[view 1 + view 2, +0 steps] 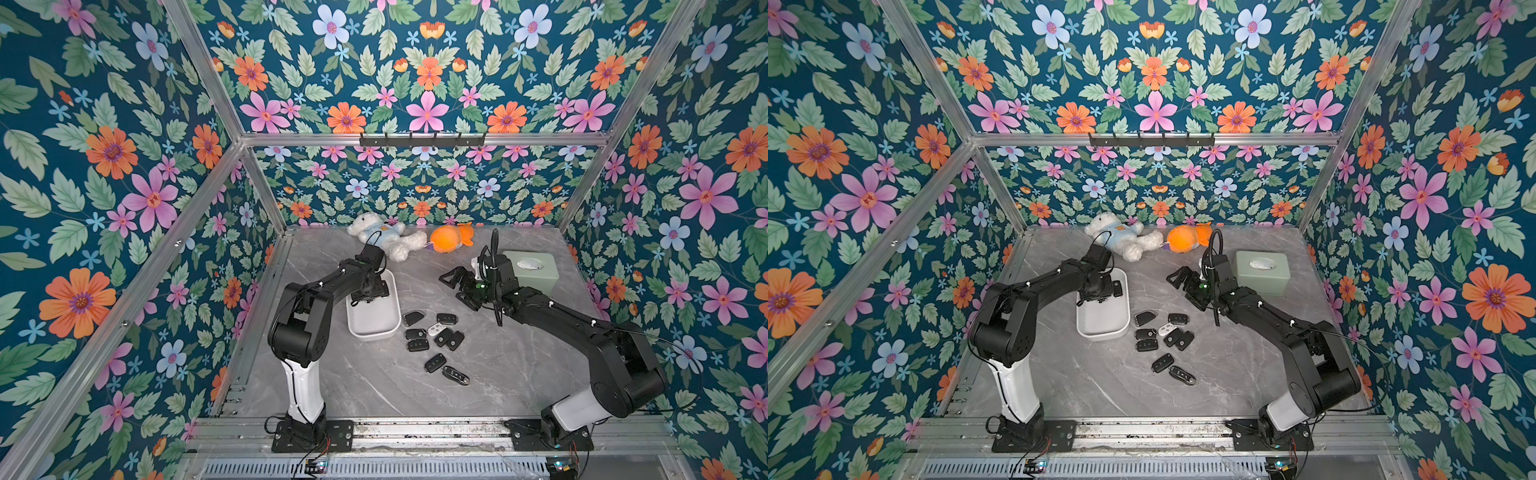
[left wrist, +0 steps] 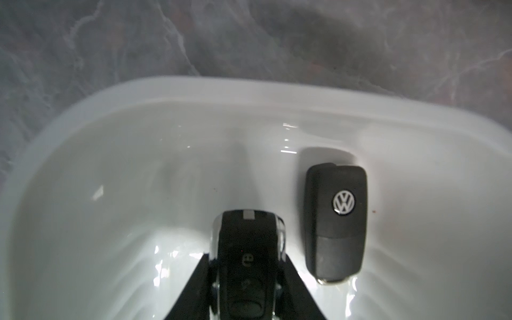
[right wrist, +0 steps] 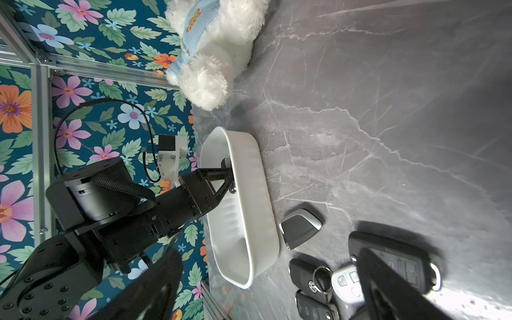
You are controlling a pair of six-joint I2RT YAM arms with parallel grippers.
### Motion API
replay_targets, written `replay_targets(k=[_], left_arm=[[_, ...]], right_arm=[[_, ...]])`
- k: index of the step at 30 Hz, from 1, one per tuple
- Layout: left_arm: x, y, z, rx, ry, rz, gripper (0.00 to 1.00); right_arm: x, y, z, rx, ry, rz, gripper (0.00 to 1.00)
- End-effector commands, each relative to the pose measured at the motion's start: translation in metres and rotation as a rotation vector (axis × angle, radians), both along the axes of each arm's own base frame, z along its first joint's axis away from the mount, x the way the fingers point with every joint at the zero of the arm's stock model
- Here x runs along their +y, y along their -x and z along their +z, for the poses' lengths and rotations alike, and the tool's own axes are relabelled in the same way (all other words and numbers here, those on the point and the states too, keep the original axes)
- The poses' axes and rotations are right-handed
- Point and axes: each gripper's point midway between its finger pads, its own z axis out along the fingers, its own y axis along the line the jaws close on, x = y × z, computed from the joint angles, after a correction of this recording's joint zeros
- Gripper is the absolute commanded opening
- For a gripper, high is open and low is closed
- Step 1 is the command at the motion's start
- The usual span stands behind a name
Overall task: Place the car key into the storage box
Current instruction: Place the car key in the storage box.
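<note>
left gripper (image 2: 246,266): pinching the small black plastic car key (image 2: 248,241) with shiny edges by its long sides | car key: in the hand, over the white shallow plastic storage box (image 2: 194,88) | feel: looks light, hard, slippery | right gripper (image 1: 458,289): wide open, empty

The right gripper (image 3: 268,252) has its two blurred fingers (image 3: 388,291) wide apart, one in front of a black key fob (image 3: 399,263) in a cluster of fobs (image 3: 313,279) on the grey marble table (image 3: 388,110). Just ahead, between them, stands the white storage box (image 3: 257,194), with a silver-edged fob (image 3: 300,227) just beside its wall. The left gripper (image 3: 231,177) reaches down into it, closed on a small car key (image 3: 227,163). Farther ahead lies a white plush bear (image 3: 210,55).
</note>
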Motion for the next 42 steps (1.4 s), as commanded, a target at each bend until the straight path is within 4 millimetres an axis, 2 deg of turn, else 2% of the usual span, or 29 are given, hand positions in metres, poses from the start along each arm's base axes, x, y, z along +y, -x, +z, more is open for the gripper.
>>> replay_targets(k=[1,12,22,29,35,39,42], left_arm=[[0.001,-0.006,-0.002,-0.005,-0.019,-0.011,0.27],[-0.003,-0.019,-0.014,0.014,-0.032,-0.022,0.28],[-0.002,-0.019,-0.01,0.014,-0.035,-0.024,0.38],[0.0,-0.017,0.007,-0.015,-0.025,-0.009,0.46],[0.002,-0.016,0.031,-0.068,-0.011,0.009,0.62],[0.004,-0.012,0.049,-0.098,0.01,0.027,0.65],[-0.001,-0.008,0.062,-0.124,0.066,0.032,0.71]], right_arm=[[-0.002,0.0,0.001,-0.001,0.009,-0.01,0.99],[-0.007,0.004,0.002,0.0,0.025,-0.019,0.99],[-0.007,0.007,0.0,0.009,0.026,-0.017,0.99],[-0.004,0.012,-0.002,0.01,0.029,0.004,0.99],[0.0,0.02,-0.005,0.008,0.064,0.036,0.99],[-0.004,0.027,-0.011,0.012,0.112,0.05,0.98],[-0.01,0.033,-0.017,0.013,0.163,0.068,0.97]])
